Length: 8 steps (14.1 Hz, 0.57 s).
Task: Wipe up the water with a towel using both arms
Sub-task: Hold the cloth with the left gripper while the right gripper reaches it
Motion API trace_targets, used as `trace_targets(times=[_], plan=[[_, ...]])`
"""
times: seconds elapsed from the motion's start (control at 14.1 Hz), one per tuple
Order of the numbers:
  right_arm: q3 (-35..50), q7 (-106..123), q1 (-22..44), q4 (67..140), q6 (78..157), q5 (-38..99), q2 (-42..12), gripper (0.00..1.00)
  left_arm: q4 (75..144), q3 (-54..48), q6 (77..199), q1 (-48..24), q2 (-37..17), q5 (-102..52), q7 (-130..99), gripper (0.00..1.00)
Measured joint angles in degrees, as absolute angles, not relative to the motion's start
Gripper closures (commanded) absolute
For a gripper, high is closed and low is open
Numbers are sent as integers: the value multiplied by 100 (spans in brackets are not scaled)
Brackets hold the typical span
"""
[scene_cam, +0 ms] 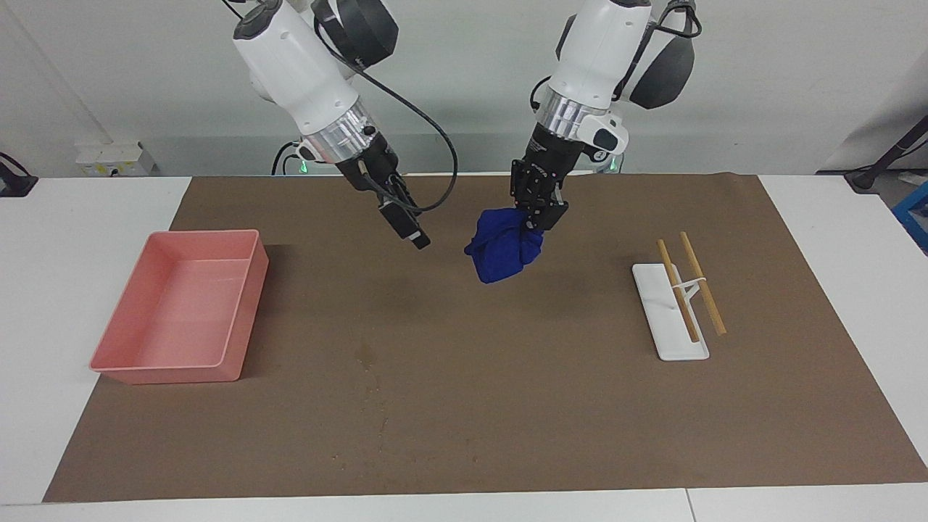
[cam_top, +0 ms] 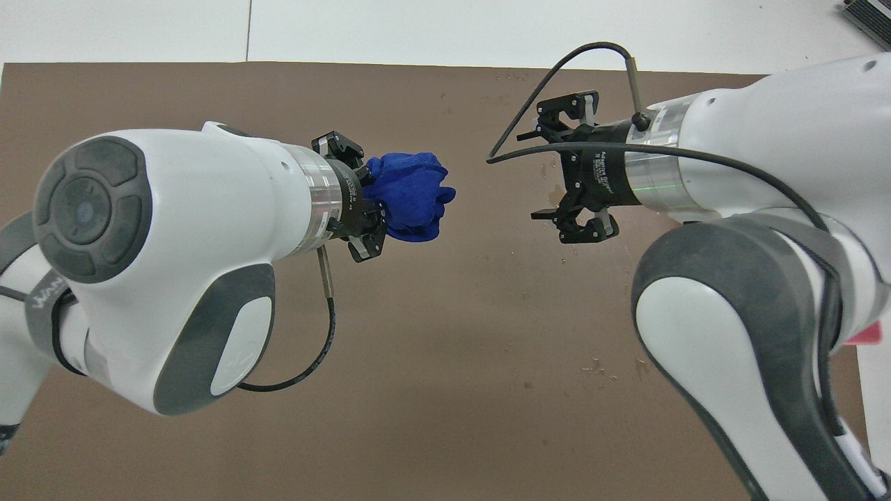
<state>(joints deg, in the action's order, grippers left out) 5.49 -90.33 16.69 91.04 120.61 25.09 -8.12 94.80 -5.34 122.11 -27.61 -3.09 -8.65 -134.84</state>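
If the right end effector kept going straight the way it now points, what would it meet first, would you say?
Probably the towel, bunched in the shut left end effector. The open right end effector points at it across a gap, though depth is uncertain.
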Motion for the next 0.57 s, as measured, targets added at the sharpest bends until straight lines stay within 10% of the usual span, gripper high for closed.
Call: trace_targets(times=[0.21, 0.42, 0.57], plan=[[549, -9347, 1937, 9099, 12427, 2548, -986, 17, 9396, -826, 12734, -2833, -310, -865, -13710, 100], [538, -9475, 1998, 9091, 12586, 2598, -1052, 84, 9397, -840, 12999, -2876, -319, -864, -13742, 100], [498, -9633, 1975, 9088, 12585, 2840, -1054, 100, 9397, -818, 13037, -2876, -322, -864, -13742, 100]])
